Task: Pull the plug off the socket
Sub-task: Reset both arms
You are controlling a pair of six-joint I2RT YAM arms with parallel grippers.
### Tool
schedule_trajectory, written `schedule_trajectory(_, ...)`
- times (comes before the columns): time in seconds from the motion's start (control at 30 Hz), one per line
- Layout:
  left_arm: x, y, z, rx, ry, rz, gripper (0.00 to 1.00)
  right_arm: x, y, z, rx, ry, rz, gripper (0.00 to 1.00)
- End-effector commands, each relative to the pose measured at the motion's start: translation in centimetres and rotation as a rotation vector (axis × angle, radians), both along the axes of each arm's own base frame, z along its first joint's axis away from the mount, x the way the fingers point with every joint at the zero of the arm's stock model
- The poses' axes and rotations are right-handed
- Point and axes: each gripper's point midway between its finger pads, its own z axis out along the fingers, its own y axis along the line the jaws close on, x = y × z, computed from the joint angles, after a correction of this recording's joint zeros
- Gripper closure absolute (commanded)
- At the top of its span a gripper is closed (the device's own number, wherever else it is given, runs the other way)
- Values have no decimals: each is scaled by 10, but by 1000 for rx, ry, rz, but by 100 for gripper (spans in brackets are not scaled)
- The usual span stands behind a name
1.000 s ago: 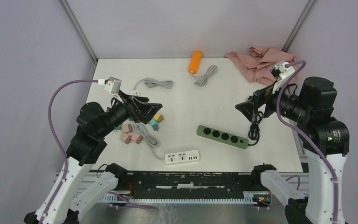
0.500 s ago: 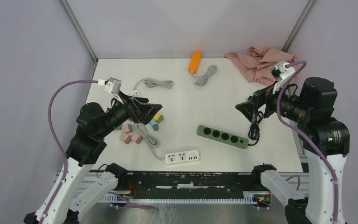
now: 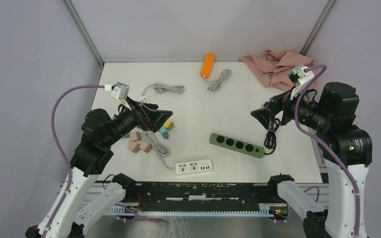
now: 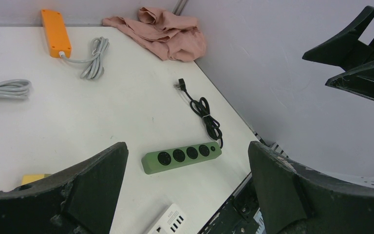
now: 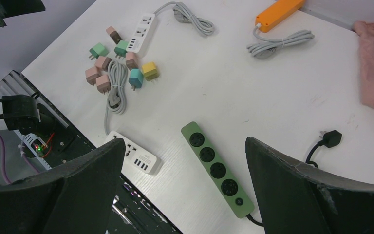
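A green four-socket power strip (image 3: pixel 236 145) lies right of the table's middle, and all its sockets look empty in the right wrist view (image 5: pixel 216 168). Its black cord (image 3: pixel 270 139) ends in a loose black plug (image 5: pixel 332 138). A white power strip (image 5: pixel 141 31) lies at the left with several coloured plug adapters (image 5: pixel 136 77) beside it. None of them sits in a socket. My left gripper (image 3: pixel 159 119) is open and empty above the adapters. My right gripper (image 3: pixel 259 118) is open and empty above the black cord.
A second white strip (image 3: pixel 194 166) with a grey cord lies near the front edge. An orange strip (image 3: pixel 208 65) with a coiled grey cord lies at the back. A pink cloth (image 3: pixel 278 62) is at the back right corner. Pink adapters (image 3: pixel 139 144) lie front left.
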Motion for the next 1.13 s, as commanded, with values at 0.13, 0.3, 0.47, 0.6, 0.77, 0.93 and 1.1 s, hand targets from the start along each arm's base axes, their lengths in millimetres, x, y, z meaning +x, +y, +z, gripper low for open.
schedule_trajectory(0.13,0,0,14,11,-66,-9,1,5,-5,10,-11,-63,-28,1)
schedule_trajectory(0.3,-1,1,17,13,-69,-6,1,4,-5,11,-10,-65,-30,1)
schedule_trajectory(0.47,-1,2,18,17,-71,-1,1,5,-7,12,-16,-70,-39,1)
schedule_trajectory(0.6,-1,2,20,16,-77,0,1,5,-8,12,-18,-74,-43,1)
schedule_trajectory(0.77,-3,2,23,18,-79,-6,1,5,-10,12,-25,-77,-54,1)
schedule_trajectory(0.93,-5,4,25,21,-86,-2,1,4,-11,12,-31,-83,-61,1)
schedule_trajectory(1.1,-5,4,26,22,-87,-3,1,2,-12,13,-38,-92,-57,1)
